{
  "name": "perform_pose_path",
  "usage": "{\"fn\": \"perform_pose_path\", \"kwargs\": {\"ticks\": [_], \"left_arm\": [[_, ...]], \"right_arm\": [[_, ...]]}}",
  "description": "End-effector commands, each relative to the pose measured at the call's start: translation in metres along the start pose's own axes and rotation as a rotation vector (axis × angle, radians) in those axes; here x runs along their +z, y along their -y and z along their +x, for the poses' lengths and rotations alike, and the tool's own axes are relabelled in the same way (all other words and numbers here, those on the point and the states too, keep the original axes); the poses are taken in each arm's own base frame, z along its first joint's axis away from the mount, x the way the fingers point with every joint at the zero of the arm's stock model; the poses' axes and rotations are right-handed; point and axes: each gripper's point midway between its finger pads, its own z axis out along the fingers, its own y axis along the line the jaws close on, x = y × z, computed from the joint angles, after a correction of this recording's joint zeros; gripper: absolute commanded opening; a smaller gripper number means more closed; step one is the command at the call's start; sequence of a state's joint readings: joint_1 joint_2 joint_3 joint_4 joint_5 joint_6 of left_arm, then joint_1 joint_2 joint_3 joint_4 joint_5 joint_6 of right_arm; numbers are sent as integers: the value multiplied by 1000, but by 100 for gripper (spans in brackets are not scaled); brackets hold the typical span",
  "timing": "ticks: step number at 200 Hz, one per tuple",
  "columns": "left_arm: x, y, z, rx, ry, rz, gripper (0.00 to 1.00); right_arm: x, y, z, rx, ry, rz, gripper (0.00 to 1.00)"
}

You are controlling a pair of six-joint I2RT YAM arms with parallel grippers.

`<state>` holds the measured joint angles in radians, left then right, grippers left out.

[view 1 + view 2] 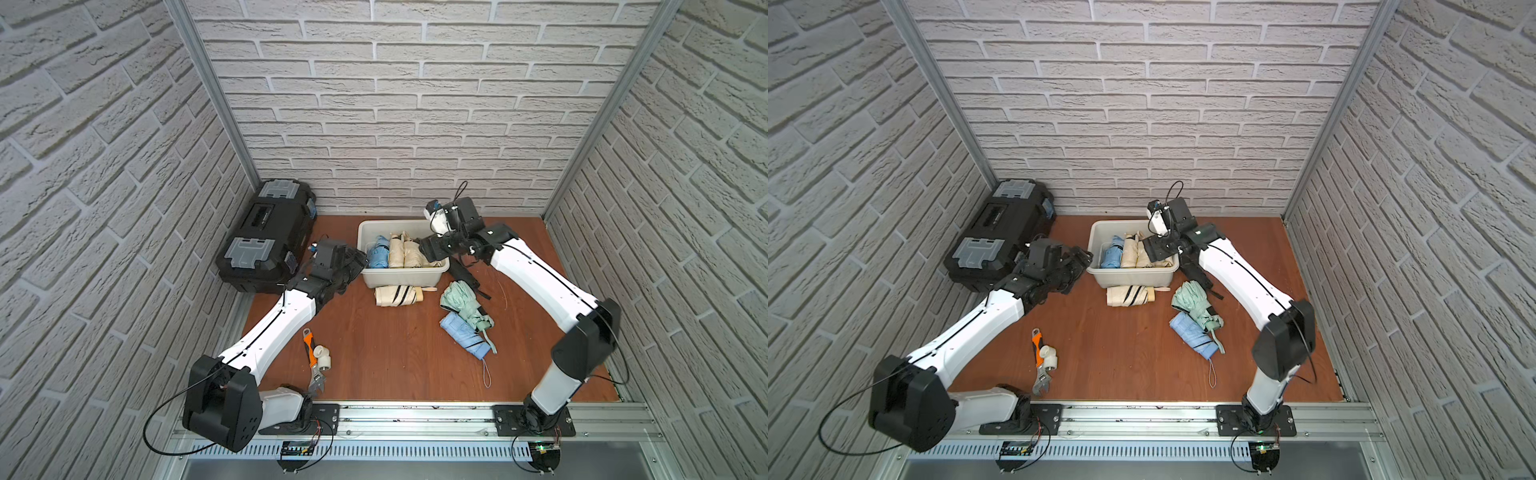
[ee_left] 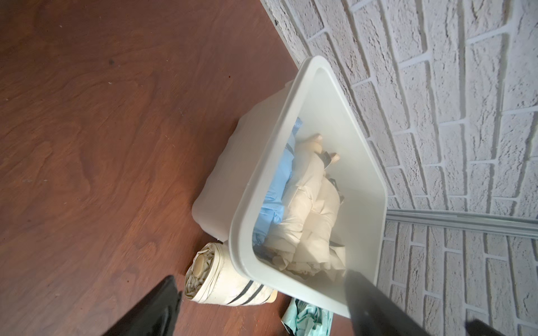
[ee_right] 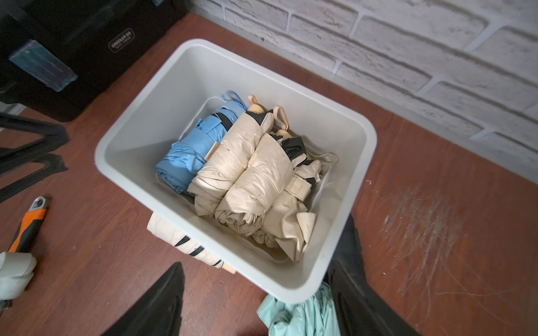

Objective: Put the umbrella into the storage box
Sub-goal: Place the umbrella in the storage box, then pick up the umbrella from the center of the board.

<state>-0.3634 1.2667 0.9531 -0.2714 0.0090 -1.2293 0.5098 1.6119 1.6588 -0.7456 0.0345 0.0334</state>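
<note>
Right fingers [image 3: 163, 302] hanging apart, empty, above storage box [image 3: 180, 87] (drop seemingly complete); cream umbrellas [image 3: 256, 174] lying inside beside blue umbrella [image 3: 189, 154], lengthwise, sparing room. Left fingers [image 2: 378, 305] gaping, empty, facing striped umbrella [image 2: 221, 279] waiting beside box front.

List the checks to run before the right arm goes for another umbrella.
1. Right gripper open and empty over the storage box: ok.
2. Left gripper open and empty beside the box: ok.
3. Room in the box: ok; the boxed blue umbrella and three boxed cream umbrellas leave bare floor along one wall.
4. All umbrellas boxed: not ok; the striped cream umbrella, mint green umbrella, loose blue umbrella and black umbrella lie on the table.
5. Black umbrella free to grasp: cannot tell; the right arm covers part of it.
</note>
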Motion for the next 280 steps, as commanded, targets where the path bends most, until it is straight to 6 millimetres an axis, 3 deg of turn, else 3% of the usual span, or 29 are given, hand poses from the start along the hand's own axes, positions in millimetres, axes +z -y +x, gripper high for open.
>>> {"fn": "perform_pose_path", "kwargs": {"ticks": [1, 32, 56, 77, 100, 130, 195, 280], "left_arm": [[-5, 7, -3, 32, 11, 45, 93], [-6, 4, 0, 43, -1, 39, 93], [-7, 0, 3, 43, -10, 31, 93], [-9, -3, 6, 42, -20, 27, 94], [-13, -8, 9, 41, -28, 22, 94], [-20, -11, 11, 53, -32, 18, 94], [-30, -15, 13, 58, -31, 14, 94], [-30, -15, 13, 52, -30, 21, 94]], "right_arm": [[-7, 2, 58, -36, -186, 41, 77], [-37, -7, 122, -4, -354, 63, 75], [-50, -11, 168, -33, -451, 123, 78], [-47, -15, 207, -16, -525, 130, 82], [-33, -18, 230, -44, -560, 126, 91], [-13, -15, 244, -94, -599, 147, 93], [34, -20, 248, -129, -608, 150, 94], [59, -23, 276, -145, -674, 145, 90]]}}
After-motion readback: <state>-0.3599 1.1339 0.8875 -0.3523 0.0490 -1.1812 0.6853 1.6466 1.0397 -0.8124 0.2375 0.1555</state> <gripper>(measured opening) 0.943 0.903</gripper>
